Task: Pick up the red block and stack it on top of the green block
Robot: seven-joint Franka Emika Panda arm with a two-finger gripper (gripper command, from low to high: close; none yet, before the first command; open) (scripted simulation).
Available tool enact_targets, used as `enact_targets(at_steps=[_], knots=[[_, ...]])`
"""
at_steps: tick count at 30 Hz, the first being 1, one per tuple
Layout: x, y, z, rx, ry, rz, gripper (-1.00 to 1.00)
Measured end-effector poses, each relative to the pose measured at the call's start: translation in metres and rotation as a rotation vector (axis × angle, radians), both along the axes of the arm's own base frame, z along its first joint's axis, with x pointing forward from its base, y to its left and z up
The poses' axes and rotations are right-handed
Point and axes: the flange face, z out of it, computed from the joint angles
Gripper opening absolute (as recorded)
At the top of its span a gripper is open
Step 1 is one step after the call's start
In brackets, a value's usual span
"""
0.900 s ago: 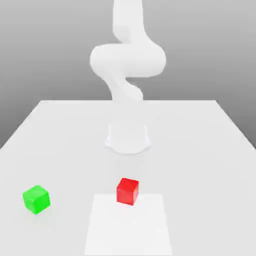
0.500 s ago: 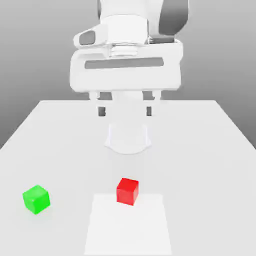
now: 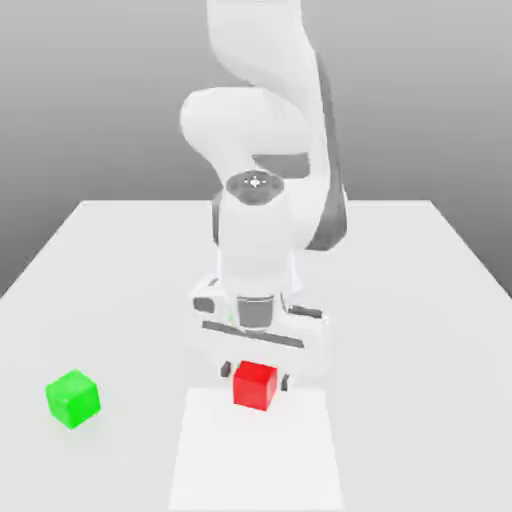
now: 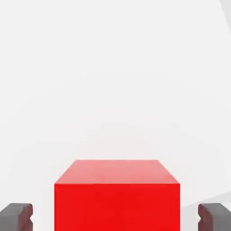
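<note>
Arm folded down over the red block

End effector [image 3: 255, 376] sits low on the white surface [image 3: 420, 300], a finger on each side of the red block [image 3: 255, 385]. Green block [image 3: 73, 398] sits well apart toward the exterior view's left.

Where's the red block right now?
In the exterior view the red block sits on the table near the front centre, between the claw's fingers, right of the green block.

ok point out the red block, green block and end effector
red block [image 3: 255, 386], exterior view, front face
green block [image 3: 73, 399], exterior view, middle
end effector [image 4: 115, 216], hand view, midway between fingertips
</note>
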Motion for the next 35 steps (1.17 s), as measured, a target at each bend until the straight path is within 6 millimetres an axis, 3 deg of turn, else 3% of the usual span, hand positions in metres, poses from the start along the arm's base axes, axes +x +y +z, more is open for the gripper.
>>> enact_targets(at_steps=[5,14,17,20,24,26,27,28,31,32,35], knots=[[0.0,0.0,0.0,0.0,-0.001,0.0,-1.0],[0.003,-0.007,0.061,-0.001,0.0,-0.008,-1.0],[0.021,-0.055,0.072,0.001,0.001,-0.065,-1.0],[0.032,-0.119,0.081,0.002,0.001,-0.135,-1.0],[0.018,-0.226,0.095,0.001,0.001,-0.263,-1.0],[0.006,-0.263,0.093,0.0,0.0,-0.306,-1.0],[0.002,-0.272,0.086,0.0,-0.001,-0.322,-1.0],[0.012,-0.262,0.077,0.0,-0.001,-0.284,-1.0],[0.016,-0.258,0.044,0.0,-0.001,-0.267,-1.0],[0.015,-0.257,0.038,-0.001,0.0,-0.267,1.0],[0.015,-0.257,0.038,-0.001,0.0,-0.267,1.0]])
